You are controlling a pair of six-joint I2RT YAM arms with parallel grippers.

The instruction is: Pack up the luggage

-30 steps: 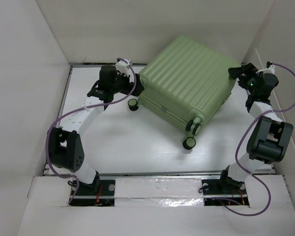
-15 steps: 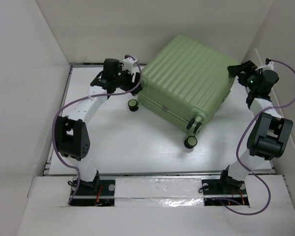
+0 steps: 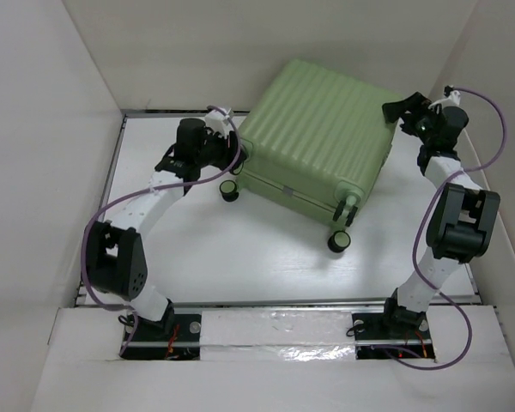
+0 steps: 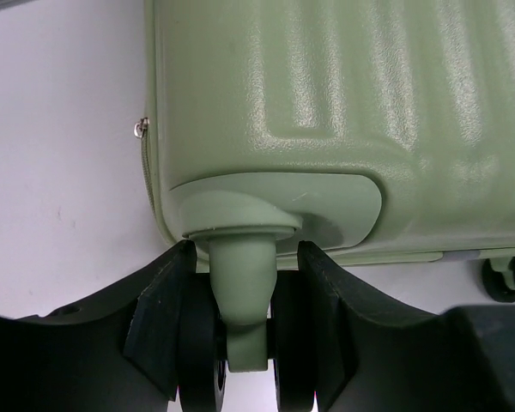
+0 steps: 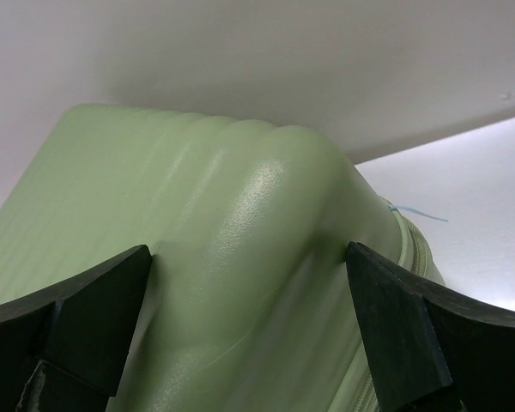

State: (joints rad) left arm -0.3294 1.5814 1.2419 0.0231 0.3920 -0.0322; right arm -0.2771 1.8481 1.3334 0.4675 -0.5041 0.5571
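Note:
The luggage (image 3: 318,142) lies closed and flat at the back middle of the table, a pale green ribbed shell. My left gripper (image 3: 233,159) is at its left corner. In the left wrist view the gripper (image 4: 245,253) is shut on a caster wheel (image 4: 240,292), its fingers (image 4: 159,300) pressing the twin black wheels on either side of the green stem. My right gripper (image 3: 396,112) is at the far right corner. In the right wrist view it (image 5: 247,253) stands wide open, straddling the rounded corner of the shell (image 5: 240,172).
Three more black wheels (image 3: 337,241) (image 3: 229,190) stick out of the suitcase's near side. A zipper pull (image 4: 138,128) shows on the seam. White walls close in the table on the left, back and right (image 3: 498,103).
The left jaws have closed from wide open onto the wheel. The right gripper has moved left and back onto the far corner. The suitcase has turned slightly.

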